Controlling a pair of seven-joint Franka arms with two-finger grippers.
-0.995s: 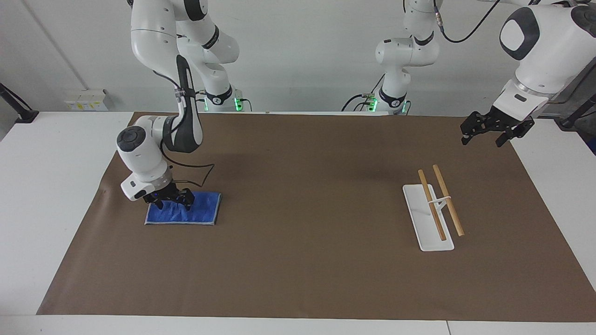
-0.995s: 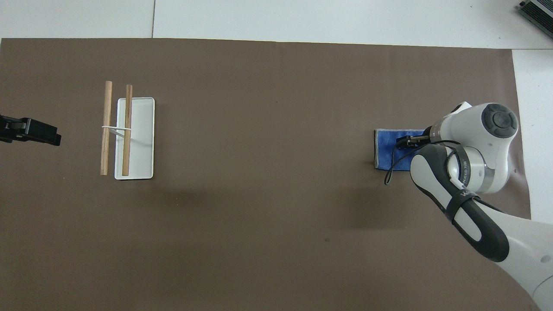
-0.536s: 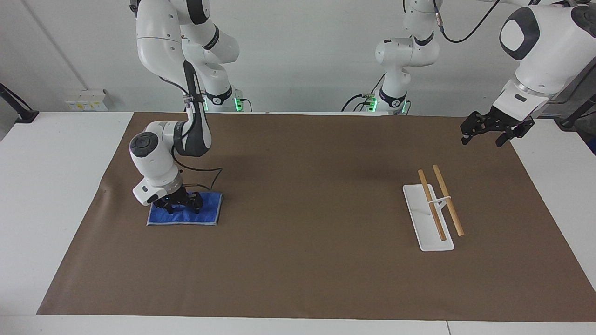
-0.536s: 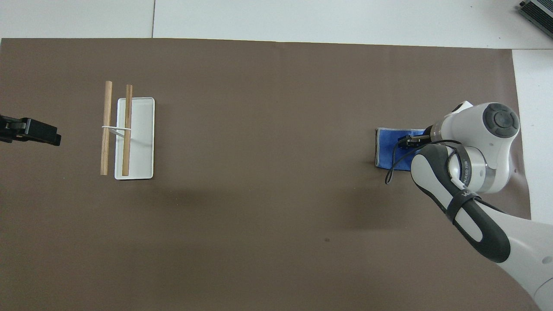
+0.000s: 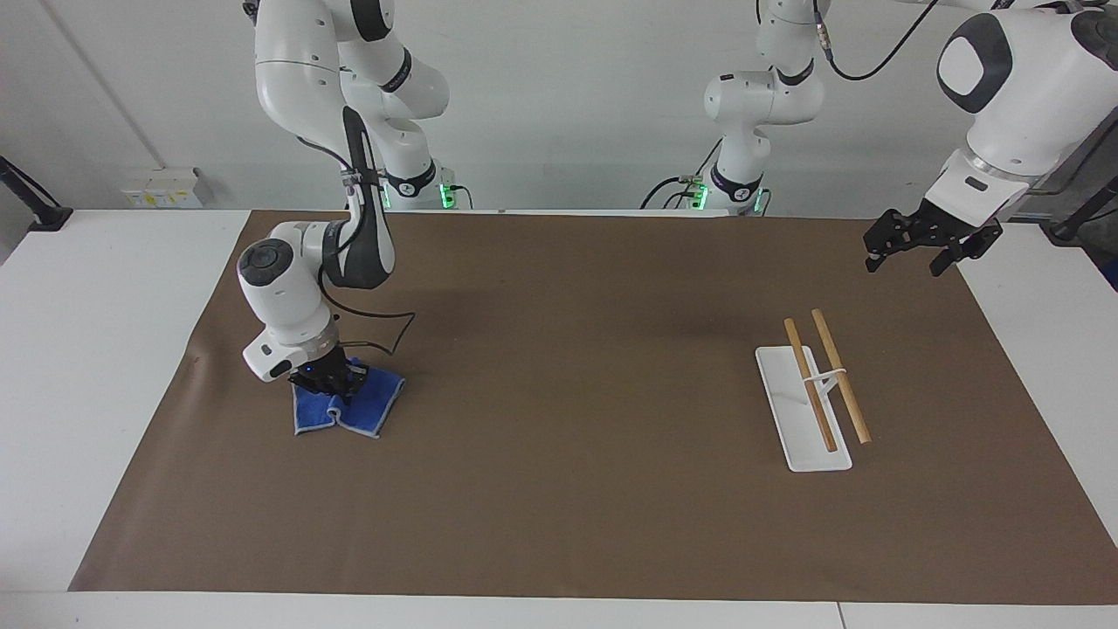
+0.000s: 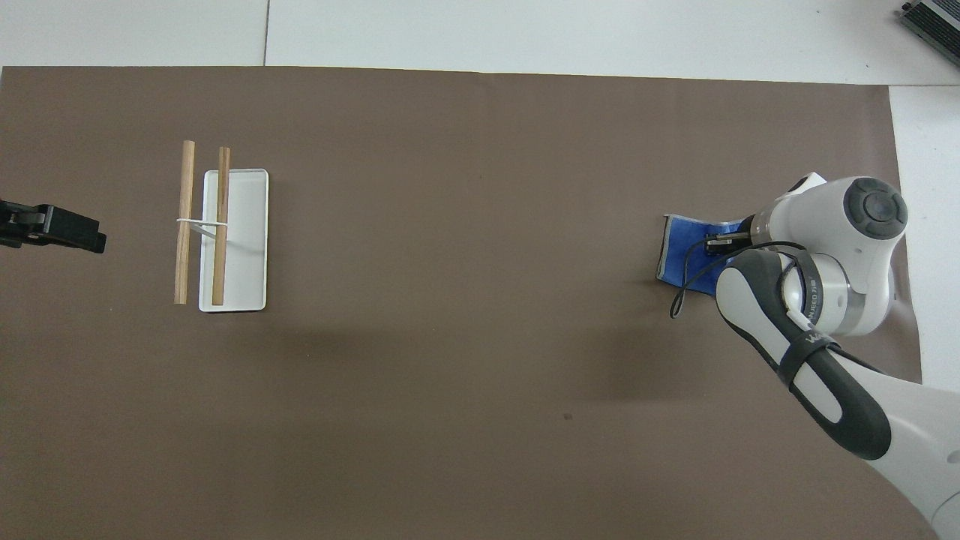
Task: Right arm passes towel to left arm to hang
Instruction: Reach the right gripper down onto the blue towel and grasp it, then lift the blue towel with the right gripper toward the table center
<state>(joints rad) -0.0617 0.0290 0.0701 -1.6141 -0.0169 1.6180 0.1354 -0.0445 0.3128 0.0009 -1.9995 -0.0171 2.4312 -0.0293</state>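
One towel [image 5: 348, 407], blue, bunched, at 9 o'clock in the facing view, right arm's end of the counter [image 5: 105, 349]. Right end effector [image 5: 330, 382] clenched on it. Left end effector [image 5: 919, 240] released, waiting over the mat's edge [image 5: 969, 288]. One white rack [image 5: 799, 411], two wooden bars. Mid-mat bare.

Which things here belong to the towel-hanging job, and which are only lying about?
Job:
- small blue folded cloth towel, bunched, pinched by the right gripper
- white rack with two wooden rails, at the left arm's end
- left gripper, open, waiting above the mat's edge

Lying about:
- brown paper mat
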